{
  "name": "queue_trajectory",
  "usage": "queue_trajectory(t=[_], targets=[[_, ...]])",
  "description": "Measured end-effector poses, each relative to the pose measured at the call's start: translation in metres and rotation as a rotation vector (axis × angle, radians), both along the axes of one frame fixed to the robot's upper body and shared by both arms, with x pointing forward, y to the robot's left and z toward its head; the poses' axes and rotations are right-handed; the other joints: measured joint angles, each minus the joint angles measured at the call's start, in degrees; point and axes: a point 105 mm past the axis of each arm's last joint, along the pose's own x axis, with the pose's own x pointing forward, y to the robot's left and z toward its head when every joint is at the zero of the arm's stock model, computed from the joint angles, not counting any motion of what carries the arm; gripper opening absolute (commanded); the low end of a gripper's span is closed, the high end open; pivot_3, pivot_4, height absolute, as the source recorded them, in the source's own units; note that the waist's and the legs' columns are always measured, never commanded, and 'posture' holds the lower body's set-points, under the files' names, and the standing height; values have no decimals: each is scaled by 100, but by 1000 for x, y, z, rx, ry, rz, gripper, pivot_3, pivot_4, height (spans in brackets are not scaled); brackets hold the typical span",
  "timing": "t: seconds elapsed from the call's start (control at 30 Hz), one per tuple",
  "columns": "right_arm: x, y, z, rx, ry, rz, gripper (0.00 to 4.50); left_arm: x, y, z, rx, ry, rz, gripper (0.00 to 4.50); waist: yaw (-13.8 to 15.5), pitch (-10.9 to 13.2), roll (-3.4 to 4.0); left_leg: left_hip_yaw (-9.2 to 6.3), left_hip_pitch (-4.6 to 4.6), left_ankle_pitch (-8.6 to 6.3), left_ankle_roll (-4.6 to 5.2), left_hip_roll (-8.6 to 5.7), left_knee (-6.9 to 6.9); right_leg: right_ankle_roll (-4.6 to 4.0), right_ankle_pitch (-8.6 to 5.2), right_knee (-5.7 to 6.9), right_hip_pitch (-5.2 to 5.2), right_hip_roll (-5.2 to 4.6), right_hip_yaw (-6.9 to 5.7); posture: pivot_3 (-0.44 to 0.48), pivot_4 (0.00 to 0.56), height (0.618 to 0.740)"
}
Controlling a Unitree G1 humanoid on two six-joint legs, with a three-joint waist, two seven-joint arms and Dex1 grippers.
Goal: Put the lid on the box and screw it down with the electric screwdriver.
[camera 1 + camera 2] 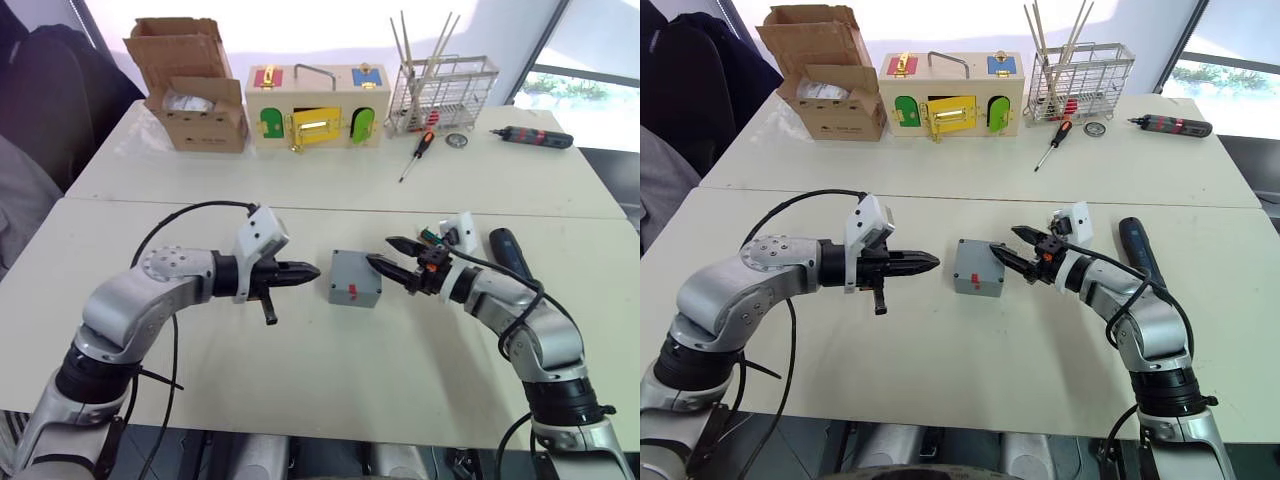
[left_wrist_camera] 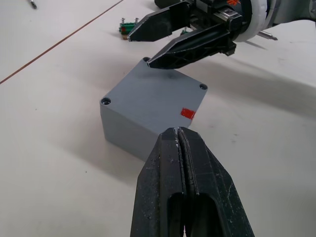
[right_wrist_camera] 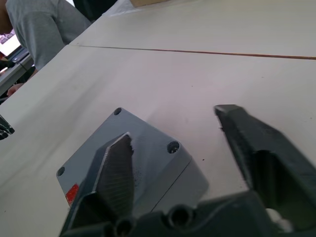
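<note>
The grey box (image 1: 352, 292) stands mid-table with a red mark on its side. The lid (image 2: 158, 94) lies flat on top of it, its corner screw holes showing. My left gripper (image 1: 310, 271) is shut and empty, its tip pointing at the box's left side a short gap away. From the right, my right gripper (image 1: 380, 250) stands open at the box's far right corner, one finger (image 3: 116, 168) over the lid's edge, holding nothing. The thick black electric screwdriver (image 1: 510, 252) lies on the table behind my right forearm.
On the far table are a cardboard carton (image 1: 195, 95), a wooden box with coloured doors (image 1: 318, 110), a wire rack (image 1: 442, 95), an orange-and-black hand screwdriver (image 1: 418, 155) and a slim dark driver (image 1: 535, 137). A person in grey (image 3: 42, 27) is at the table's left side.
</note>
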Motion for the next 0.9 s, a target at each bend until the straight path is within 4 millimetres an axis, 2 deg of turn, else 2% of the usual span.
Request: queue_trajectory(t=[0.1, 0.2, 0.27, 0.33, 0.43, 0.47, 0.57, 0.6, 0.67, 0.73, 0.9], targets=[[8, -14, 18, 23, -34, -76, 4192, -1, -4, 1, -21, 0, -8, 0, 7, 0, 0, 0, -1, 1, -1, 0, 0, 0, 0, 0, 0, -1, 0, 0, 150, 735], [19, -38, 56, 99, -111, -197, 4192, -1, -9, 4, -60, -2, -13, 0, 15, 0, 0, 0, -2, 1, -2, 0, 0, 0, 0, 0, -1, -1, 0, 0, 150, 735], [25, -60, 89, 197, -132, -298, 4192, 0, -17, 11, -107, -21, -25, 0, 29, 0, 0, 0, -5, 3, -4, 0, 0, 0, 0, -2, -3, -3, 1, 0, 150, 735], [23, -78, 116, 227, -149, -349, 4192, -1, -21, 18, -134, -29, -40, 0, 37, 0, 0, -4, -6, 2, -5, 0, 0, 0, 0, -2, -2, -3, -1, 0, 150, 735], [12, -99, 136, 129, -122, -366, 4192, -10, -26, 25, -168, -1, -109, 0, 25, 1, 2, 1, -10, 0, 0, 0, -5, -1, 0, -12, -4, -4, -1, 0, 150, 735], [8, -107, 137, 35, -109, -372, 4352, -16, -30, 25, -166, 4, -145, 0, 26, 5, 8, 9, -12, -3, 6, -1, -5, -1, 0, -19, -4, -5, 2, 0, 150, 735], [-4, -135, 127, -243, -5, -408, 4352, -30, -38, 21, -138, 20, -241, 0, 12, 5, 10, 16, -9, -23, 43, 3, -2, 0, 0, -49, 14, -2, 0, 0, 150, 735], [-9, -143, 119, -309, 68, -417, 4352, -33, -40, 20, -124, 18, -265, 0, 6, 5, 10, 17, -9, -24, 46, 4, 0, 0, 0, -52, 17, -2, 0, 0, 150, 735], [-31, -172, 89, -478, 337, -459, 4352, -37, -42, 18, -75, -24, -302, 0, 15, 5, 10, 17, -8, -26, 51, 7, 1, -1, 1, -62, 22, -2, -1, 0, 150, 735], [-47, -188, 72, -529, 511, -475, 4352, -37, -43, 17, -50, -52, -311, 0, 7, 4, 12, 24, -8, -29, 56, 6, 1, -1, 1, -66, 22, -5, 2, 0, 150, 735], [-64, -194, 45, -475, 765, -435, 4352, -45, -45, 9, 9, -79, -383, 0, -115, 6, 20, 28, -8, -31, 59, 8, -3, -1, 1, -72, 19, -6, 6, 0, 150, 735]])
